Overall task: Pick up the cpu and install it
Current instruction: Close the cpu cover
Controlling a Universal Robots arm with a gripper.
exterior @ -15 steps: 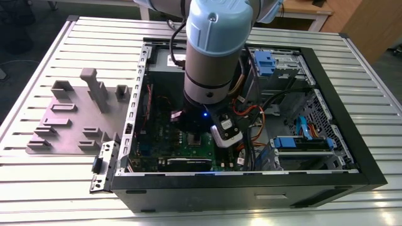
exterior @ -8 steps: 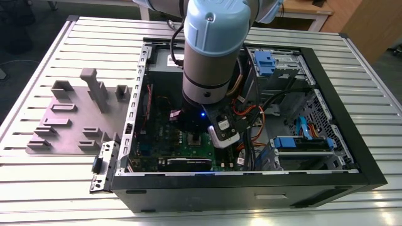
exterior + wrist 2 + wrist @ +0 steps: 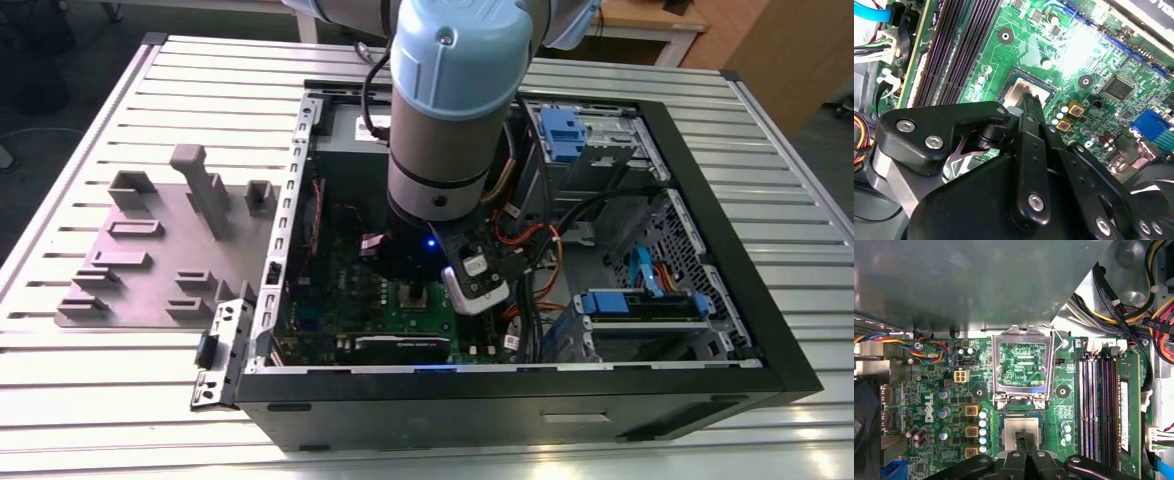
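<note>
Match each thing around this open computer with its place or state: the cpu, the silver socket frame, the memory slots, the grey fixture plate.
Things:
1. cpu
2. socket frame
3. memory slots
4. grey fixture plate

Places or states:
A. outside the case, on the slatted table
B. lying flat in the socket, under the pincer
C. flipped open, next to the cpu
D. long dark parallel rows

Pairs: 1-B, 2-C, 3-D, 4-A

Bright glare whitens the motherboard [image 3: 1074, 55] in the second wrist view.
</note>
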